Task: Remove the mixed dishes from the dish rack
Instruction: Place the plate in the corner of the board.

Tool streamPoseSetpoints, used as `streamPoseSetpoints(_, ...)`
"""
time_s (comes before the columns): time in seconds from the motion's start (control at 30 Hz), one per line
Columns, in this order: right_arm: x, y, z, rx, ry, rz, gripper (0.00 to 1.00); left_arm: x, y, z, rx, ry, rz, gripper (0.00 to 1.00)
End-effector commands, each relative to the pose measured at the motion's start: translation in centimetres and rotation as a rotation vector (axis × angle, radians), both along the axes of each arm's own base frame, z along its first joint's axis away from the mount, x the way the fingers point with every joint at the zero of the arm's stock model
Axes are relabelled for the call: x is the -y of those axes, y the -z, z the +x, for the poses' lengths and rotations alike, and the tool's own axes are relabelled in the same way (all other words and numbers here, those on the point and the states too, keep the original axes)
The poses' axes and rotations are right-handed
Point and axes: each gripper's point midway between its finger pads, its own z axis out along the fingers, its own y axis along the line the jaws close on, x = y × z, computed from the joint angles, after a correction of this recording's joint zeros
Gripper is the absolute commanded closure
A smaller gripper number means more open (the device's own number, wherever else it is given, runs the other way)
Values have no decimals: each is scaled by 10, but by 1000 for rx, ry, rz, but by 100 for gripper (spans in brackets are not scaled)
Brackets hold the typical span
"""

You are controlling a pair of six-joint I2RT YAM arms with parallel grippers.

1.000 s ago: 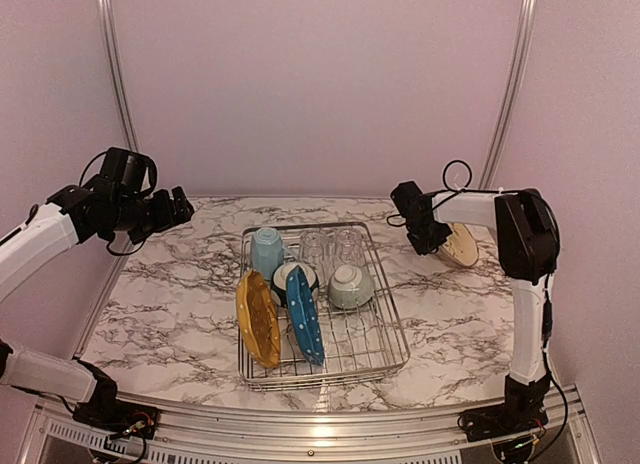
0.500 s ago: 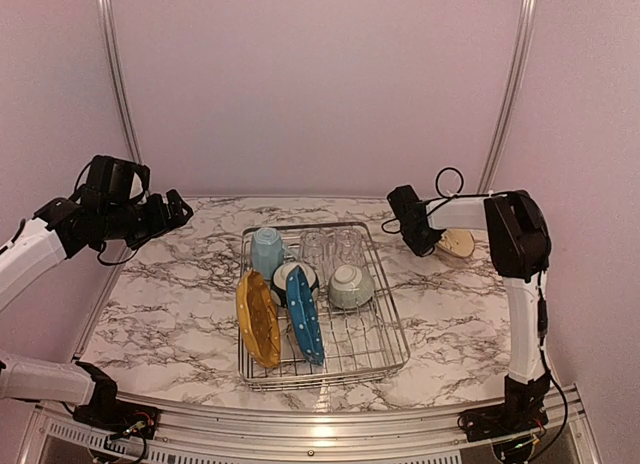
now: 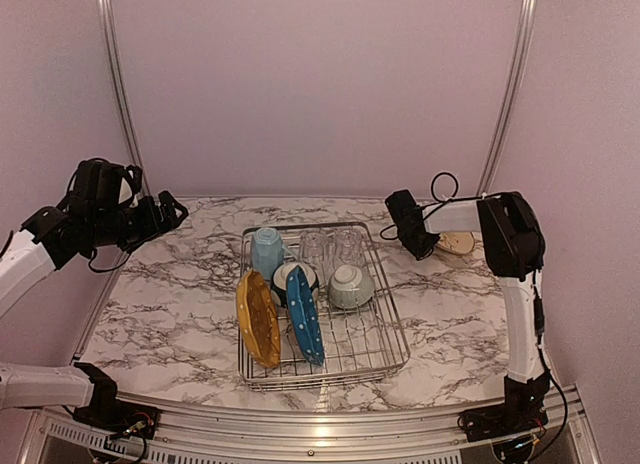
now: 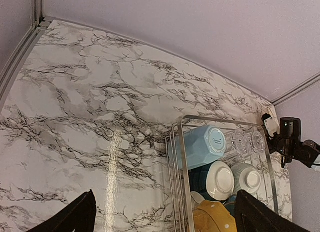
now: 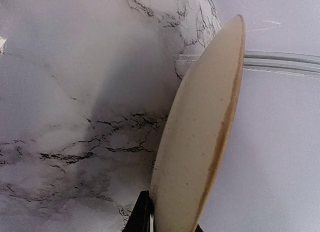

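The silver dish rack [image 3: 398,336] stands mid-table. In it are a yellow plate [image 3: 257,319] and a white-dotted blue plate [image 3: 303,329] on edge, a light blue mug [image 3: 266,252], two clear glasses [image 3: 331,248], a teal-and-white bowl [image 3: 293,277] and a grey-green bowl [image 3: 351,286]. My right gripper [image 3: 437,246] is shut on the rim of a beige plate [image 3: 459,244], tilted low over the table's back right corner. The right wrist view shows this beige plate [image 5: 200,142] edge-on between the fingers. My left gripper [image 3: 165,212] hangs open and empty over the back left, well apart from the rack [image 4: 181,177] and mug [image 4: 200,146].
Marble table [image 3: 180,304] runs left of the rack. Pale walls and aluminium frame posts [image 3: 118,94] close in the back and both sides. The right arm's upright link [image 3: 522,314] stands by the table's right edge.
The right gripper has carried the beige plate lower and a little left toward the table. The left arm has moved only slightly, still open.
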Motion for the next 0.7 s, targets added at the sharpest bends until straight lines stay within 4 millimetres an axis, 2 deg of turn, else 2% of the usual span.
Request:
streamPoseSetpoints(0.0,1,-39,24,130,28,-12,99,0,-3,-7,12,12,-10,1)
streamPoseSetpoints(0.17,-5,-41,19,105,39,73,74,-2,-5,-11,14,11,-6,1)
streamPoseSetpoints(0.3,-16,-42,9,88,51,209,39,-4,-6,-14,19,7,-15,1)
streamPoseSetpoints(0.37,-20,-43,3,82,59,263,28,-4,-5,-15,17,7,-20,1)
streamPoseSetpoints(0.47,-30,-48,-7,81,75,386,21,-2,-4,-16,11,11,-29,1)
streamPoseSetpoints(0.67,-61,-67,-38,93,85,720,17,-3,-3,-14,8,3,-27,1)
